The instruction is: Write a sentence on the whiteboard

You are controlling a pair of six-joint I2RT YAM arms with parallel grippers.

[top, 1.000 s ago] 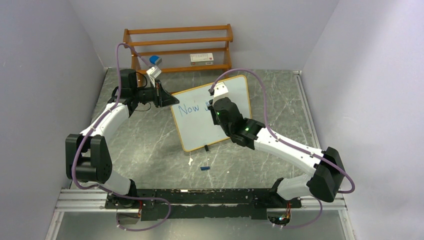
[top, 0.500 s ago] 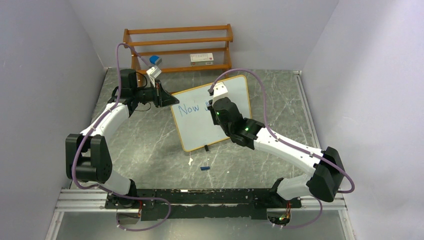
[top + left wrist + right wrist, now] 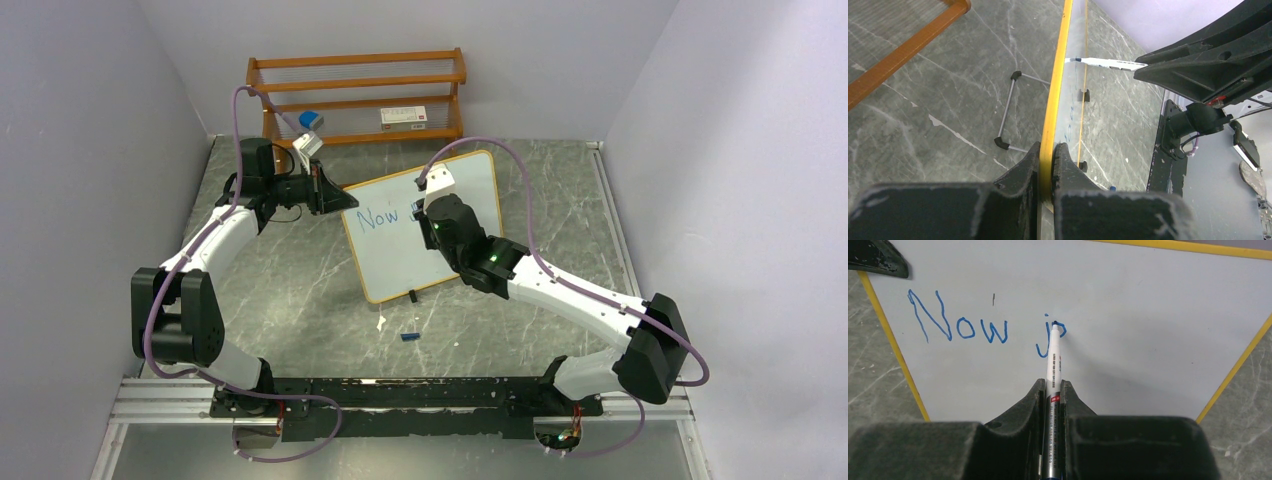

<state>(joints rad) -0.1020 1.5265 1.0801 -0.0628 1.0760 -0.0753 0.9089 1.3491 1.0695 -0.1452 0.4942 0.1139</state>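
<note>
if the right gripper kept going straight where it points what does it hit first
The whiteboard. The right gripper points into its face, and the marker it holds already seems to touch it at the lettering.

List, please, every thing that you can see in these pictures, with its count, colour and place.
whiteboard: one, white with a yellow-orange frame, propped up at mid-table
lettering: "Now" and the start of a second word, blue, upper part of the whiteboard
marker: one, white barrel, tip on the whiteboard
shelf rack: one, brown wood, by the back wall
box: one, white, on the shelf rack
small item: one, blue, at the shelf rack's left end
small piece: one, blue, on the table before the whiteboard
table: one, grey marbled
left gripper: black, shut on the whiteboard's frame
right gripper: black, shut on the marker
</note>
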